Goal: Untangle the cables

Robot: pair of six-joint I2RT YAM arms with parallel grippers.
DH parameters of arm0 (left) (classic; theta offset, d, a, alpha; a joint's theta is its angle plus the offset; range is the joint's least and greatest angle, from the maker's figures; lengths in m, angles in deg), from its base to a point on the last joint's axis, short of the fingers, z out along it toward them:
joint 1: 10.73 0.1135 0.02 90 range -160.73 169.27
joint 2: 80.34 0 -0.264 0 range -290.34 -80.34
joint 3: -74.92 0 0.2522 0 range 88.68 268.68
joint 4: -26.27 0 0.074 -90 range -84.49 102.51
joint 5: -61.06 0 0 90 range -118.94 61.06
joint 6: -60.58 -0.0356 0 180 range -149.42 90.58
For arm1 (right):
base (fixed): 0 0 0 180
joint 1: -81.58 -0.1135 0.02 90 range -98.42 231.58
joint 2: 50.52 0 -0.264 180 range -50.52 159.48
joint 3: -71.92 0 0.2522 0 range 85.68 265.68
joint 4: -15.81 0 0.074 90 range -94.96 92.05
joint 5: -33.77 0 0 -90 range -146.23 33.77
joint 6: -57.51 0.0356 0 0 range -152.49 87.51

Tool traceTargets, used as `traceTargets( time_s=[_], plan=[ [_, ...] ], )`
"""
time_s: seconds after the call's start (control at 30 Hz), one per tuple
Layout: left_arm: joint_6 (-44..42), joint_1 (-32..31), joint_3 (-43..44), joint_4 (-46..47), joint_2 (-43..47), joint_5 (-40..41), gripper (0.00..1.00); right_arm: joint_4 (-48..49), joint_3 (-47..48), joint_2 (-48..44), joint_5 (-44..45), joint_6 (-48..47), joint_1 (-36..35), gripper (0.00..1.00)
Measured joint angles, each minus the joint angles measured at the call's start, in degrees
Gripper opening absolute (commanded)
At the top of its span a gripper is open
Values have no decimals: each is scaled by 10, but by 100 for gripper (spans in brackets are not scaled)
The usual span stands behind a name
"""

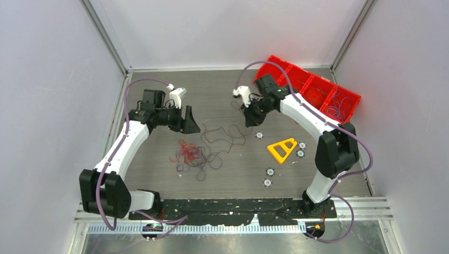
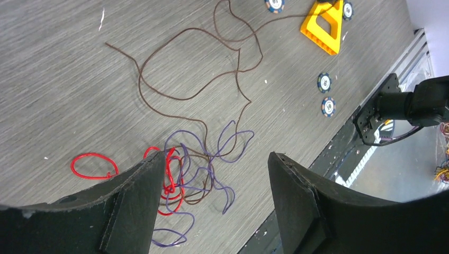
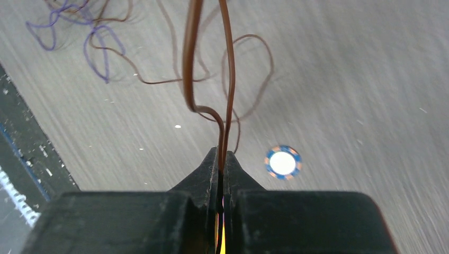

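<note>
Pinching a doubled run of the brown cable, the right gripper is clamped tight, far and right of centre. That strand lies largely spread clear. The left gripper hangs with jaws apart over the red and purple knot, near left of centre and not yet untangled.

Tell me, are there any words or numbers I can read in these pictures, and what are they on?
None can be read.
The blue round chips have a small mark in the middle, too blurred to read.
The yellow triangle, red bins and cables carry no writing.
</note>
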Motion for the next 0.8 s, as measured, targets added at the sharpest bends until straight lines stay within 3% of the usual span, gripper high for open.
traceTargets(
  time_s=[0.4,0.8],
  plan=[
    [-12,7,0,-27,-18,9,72,-2,19,103,3,-5,-143,6],
    [-13,16,0,-30,-9,12,72,25,66,185,57,21,-173,19]
  ],
)
